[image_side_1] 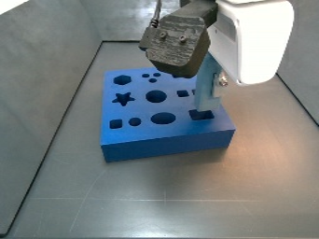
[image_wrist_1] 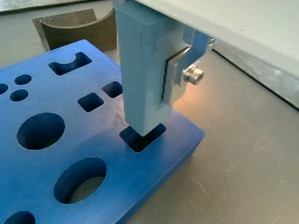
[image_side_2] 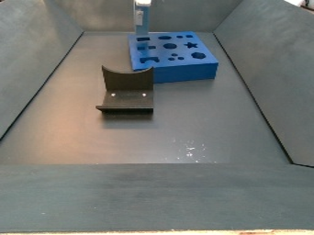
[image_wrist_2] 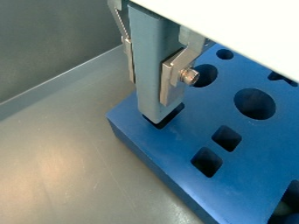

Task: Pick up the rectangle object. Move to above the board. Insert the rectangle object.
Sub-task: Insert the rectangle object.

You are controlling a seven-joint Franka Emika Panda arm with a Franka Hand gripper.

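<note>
Entering a dark rectangular hole near a corner of the thick bright-blue board [image_wrist_1: 82,140]: tall light-blue rectangle object [image_wrist_1: 146,74] | gripper [image_wrist_1: 173,70] fingers clenched on it | risk: jamming if tilted or released early.

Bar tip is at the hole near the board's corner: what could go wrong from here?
1. The rectangle object, held upright by the gripper, has its lower end at the rectangular hole in both wrist views; a slight offset may jam it on the rim.
2. That hole sits near the board corner, so pushing a jammed bar might shift or tip the board.
3. The fingers grip the lower half of the smooth bar, so it may slip upward under resistance.
</note>
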